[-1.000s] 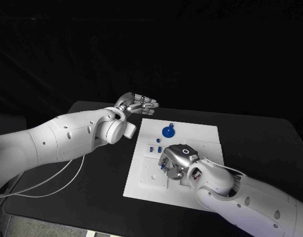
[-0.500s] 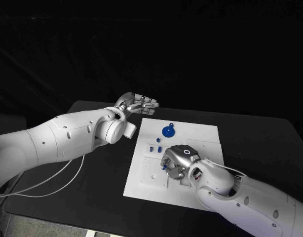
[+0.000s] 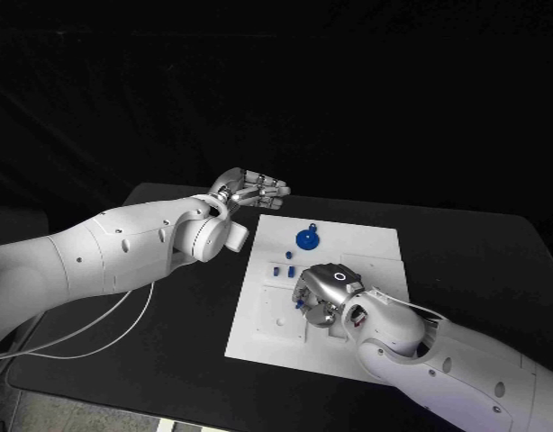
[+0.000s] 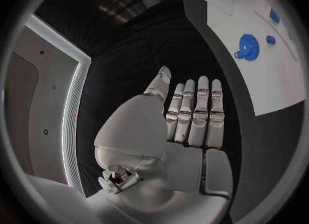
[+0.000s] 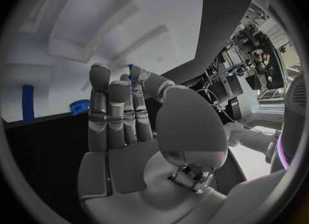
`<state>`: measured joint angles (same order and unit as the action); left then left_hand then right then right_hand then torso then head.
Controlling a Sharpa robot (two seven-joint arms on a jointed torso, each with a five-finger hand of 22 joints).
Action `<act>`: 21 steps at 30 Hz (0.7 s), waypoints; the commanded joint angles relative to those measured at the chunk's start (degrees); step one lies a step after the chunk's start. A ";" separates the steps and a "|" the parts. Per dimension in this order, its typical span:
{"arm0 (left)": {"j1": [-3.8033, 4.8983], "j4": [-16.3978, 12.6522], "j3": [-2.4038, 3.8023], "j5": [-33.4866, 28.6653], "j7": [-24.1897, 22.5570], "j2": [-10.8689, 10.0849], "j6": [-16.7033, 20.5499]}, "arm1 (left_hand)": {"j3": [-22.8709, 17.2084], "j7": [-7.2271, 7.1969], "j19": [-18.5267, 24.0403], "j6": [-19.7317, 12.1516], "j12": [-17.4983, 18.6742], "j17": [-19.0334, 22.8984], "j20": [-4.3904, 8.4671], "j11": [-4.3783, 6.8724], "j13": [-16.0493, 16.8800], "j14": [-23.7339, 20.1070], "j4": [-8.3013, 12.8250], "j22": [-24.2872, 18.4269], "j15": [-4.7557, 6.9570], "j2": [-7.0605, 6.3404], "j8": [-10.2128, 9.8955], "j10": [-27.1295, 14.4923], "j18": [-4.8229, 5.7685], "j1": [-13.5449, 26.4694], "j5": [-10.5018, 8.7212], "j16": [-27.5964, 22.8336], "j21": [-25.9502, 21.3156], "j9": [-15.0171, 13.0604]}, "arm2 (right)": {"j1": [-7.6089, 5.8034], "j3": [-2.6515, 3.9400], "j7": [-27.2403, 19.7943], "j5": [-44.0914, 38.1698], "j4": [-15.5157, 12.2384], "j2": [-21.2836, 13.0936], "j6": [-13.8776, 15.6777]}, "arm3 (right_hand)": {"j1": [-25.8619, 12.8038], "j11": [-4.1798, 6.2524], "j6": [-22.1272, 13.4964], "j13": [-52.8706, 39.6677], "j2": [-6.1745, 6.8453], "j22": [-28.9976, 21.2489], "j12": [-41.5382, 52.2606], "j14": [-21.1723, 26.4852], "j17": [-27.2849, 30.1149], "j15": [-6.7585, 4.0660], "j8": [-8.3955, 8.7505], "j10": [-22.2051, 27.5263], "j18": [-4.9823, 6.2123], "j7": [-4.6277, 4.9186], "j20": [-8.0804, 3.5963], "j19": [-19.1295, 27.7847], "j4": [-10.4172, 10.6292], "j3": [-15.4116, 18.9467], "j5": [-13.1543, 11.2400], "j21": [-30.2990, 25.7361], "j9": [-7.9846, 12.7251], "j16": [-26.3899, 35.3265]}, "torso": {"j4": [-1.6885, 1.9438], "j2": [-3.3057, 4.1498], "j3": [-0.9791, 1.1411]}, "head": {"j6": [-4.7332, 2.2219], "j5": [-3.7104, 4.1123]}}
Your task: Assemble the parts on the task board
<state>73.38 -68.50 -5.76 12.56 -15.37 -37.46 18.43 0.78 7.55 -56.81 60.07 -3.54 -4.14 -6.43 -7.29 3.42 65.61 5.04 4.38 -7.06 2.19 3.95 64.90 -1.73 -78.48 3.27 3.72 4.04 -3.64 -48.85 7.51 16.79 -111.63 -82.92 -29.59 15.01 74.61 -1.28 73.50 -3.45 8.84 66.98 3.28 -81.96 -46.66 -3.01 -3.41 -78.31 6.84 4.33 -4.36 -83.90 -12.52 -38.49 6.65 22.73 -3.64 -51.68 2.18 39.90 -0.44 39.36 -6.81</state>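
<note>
The white task board (image 3: pixel 355 238) lies in the middle of the black table. A blue gear (image 3: pixel 306 239) sits near its far edge, with small blue parts (image 3: pixel 276 269) closer in on its left side. My right hand (image 3: pixel 322 292) hovers low over the board's middle and pinches a small blue part (image 5: pixel 131 71) between thumb and fingertip. My left hand (image 3: pixel 253 187) is raised beyond the board's far left corner, fingers stretched out and holding nothing. In the left wrist view the gear (image 4: pixel 247 44) and board (image 4: pixel 257 80) lie past that hand (image 4: pixel 193 116).
The black table (image 3: pixel 485 261) runs wide to the right of the board and to its left. A white cable (image 3: pixel 95 333) hangs under my left arm. An upright blue part (image 5: pixel 27 102) and the gear's rim (image 5: pixel 80 107) show beyond my right fingers.
</note>
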 commanded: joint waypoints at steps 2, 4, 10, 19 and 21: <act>0.06 -0.18 0.07 -0.39 -0.52 0.12 -0.93 | 0.31 0.26 0.06 -0.14 0.09 -0.06 0.24 -0.03 0.05 0.18 -0.12 -0.08 0.02 0.20 0.02 -0.38 0.36 0.35 -0.29 -0.12 0.28 0.04 | 0.16 -0.22 0.35 -0.88 0.13 0.23 -1.07 | -0.19 -0.11 0.38 -0.05 -0.55 0.05 0.11 0.12 -0.05 -0.41 -0.21 -0.32 1.01 -0.12 -0.32 -2.17 -0.13 -0.26 -0.08 -0.18 -0.09 0.27 | -0.02 0.03 0.00 | 0.06 -0.05; 0.06 -0.18 0.07 -0.39 -0.49 0.15 -0.97 | 0.31 0.26 0.06 -0.14 0.09 -0.06 0.24 -0.03 0.05 0.18 -0.12 -0.08 0.02 0.20 0.02 -0.38 0.36 0.35 -0.29 -0.12 0.28 0.04 | 0.16 -0.26 0.35 -0.88 0.14 0.30 -1.11 | -0.19 -0.11 0.38 -0.05 -0.55 0.05 0.11 0.12 -0.05 -0.41 -0.21 -0.32 1.01 -0.12 -0.32 -2.17 -0.13 -0.26 -0.08 -0.18 -0.09 0.27 | -0.01 0.03 0.01 | 0.08 -0.04; 0.06 -0.20 0.07 -0.39 -0.39 0.22 -1.06 | 0.31 0.26 0.06 -0.14 0.09 -0.06 0.24 -0.03 0.05 0.18 -0.12 -0.08 0.02 0.20 0.02 -0.38 0.36 0.35 -0.29 -0.12 0.28 0.04 | 0.16 -0.60 0.51 -0.93 0.21 0.50 -1.69 | -0.19 -0.11 0.38 -0.05 -0.55 0.05 0.11 0.12 -0.05 -0.41 -0.21 -0.32 1.01 -0.12 -0.32 -2.17 -0.13 -0.26 -0.08 -0.18 -0.09 0.27 | -0.01 0.02 -0.01 | 0.17 -0.05; 0.06 -0.22 0.07 -0.39 -0.22 0.27 -1.26 | 0.46 0.26 0.06 -0.19 0.09 -0.04 0.23 -0.05 0.05 0.09 -0.19 -0.10 -0.01 0.27 0.06 -0.47 0.34 0.16 -0.30 -0.13 0.25 0.03 | 0.16 -1.06 1.17 -1.45 0.37 0.74 -2.51 | -0.22 -0.15 0.27 -0.05 -0.64 0.08 0.10 0.18 -0.09 -0.38 -0.18 -0.21 1.01 -0.07 -0.30 -2.14 -0.15 -0.19 -0.09 -0.41 -0.07 0.33 | -0.06 0.01 -0.05 | 0.25 -0.04; 0.06 -0.23 0.07 -0.39 -0.15 0.29 -1.31 | 0.46 0.26 0.06 -0.19 0.09 -0.04 0.23 -0.05 0.05 0.09 -0.19 -0.10 -0.01 0.27 0.06 -0.47 0.34 0.16 -0.30 -0.13 0.25 0.03 | 0.16 -1.18 1.23 -1.47 0.47 0.86 -2.40 | -0.26 -0.16 0.22 -0.04 -0.65 0.01 0.09 0.20 -0.08 -0.35 -0.18 -0.14 1.01 -0.06 -0.27 -2.10 -0.12 -0.18 -0.11 -0.64 -0.07 0.35 | -0.04 0.01 -0.07 | 0.21 -0.05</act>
<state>73.38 -68.56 -5.75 12.52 -15.23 -37.31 18.03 0.97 7.56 -56.81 60.07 -3.54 -4.13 -6.43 -7.30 3.42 65.61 4.85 4.34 -7.06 2.19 3.95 64.90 -1.73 -78.48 3.27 3.72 4.04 -3.64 -48.97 6.62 17.61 -112.26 -82.61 -28.85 14.58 74.35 -1.29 73.41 -3.45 8.59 66.97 3.28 -81.96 -46.70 -3.01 -3.19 -78.29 6.85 4.39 -4.27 -83.83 -12.59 -38.42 6.65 22.18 -3.67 -51.62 2.14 39.92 -0.48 39.61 -6.88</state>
